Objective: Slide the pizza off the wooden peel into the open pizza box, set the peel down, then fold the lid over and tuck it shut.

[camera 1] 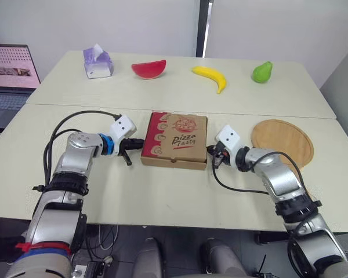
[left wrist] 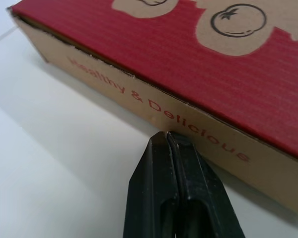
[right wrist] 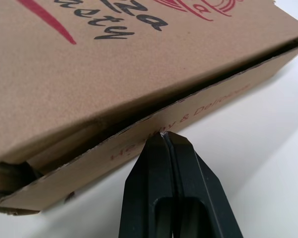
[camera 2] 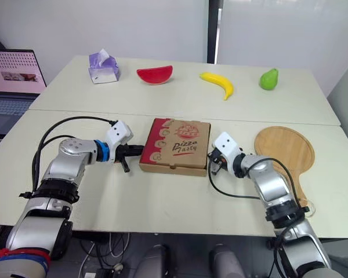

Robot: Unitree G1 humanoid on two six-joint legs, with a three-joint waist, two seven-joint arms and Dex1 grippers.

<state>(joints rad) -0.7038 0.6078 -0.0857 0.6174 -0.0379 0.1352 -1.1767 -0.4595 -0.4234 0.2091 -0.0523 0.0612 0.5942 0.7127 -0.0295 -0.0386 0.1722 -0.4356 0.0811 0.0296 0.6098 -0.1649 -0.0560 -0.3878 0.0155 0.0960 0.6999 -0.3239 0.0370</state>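
flanking the closed pizza box (camera 1: 175, 140) at the middle of the near table (camera 1: 162, 191), the left gripper (left wrist: 167, 135) and right gripper (right wrist: 164, 135) each have fingers pressed together, holding nothing, tips close to its side walls. the wooden peel (camera 1: 282, 141) lies flat just right of it.

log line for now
stage: lid tuck | pizza box: lid down, gap on right side | peel: empty, on table | left pincer: shut, at box left side | right pincer: shut, at box right side
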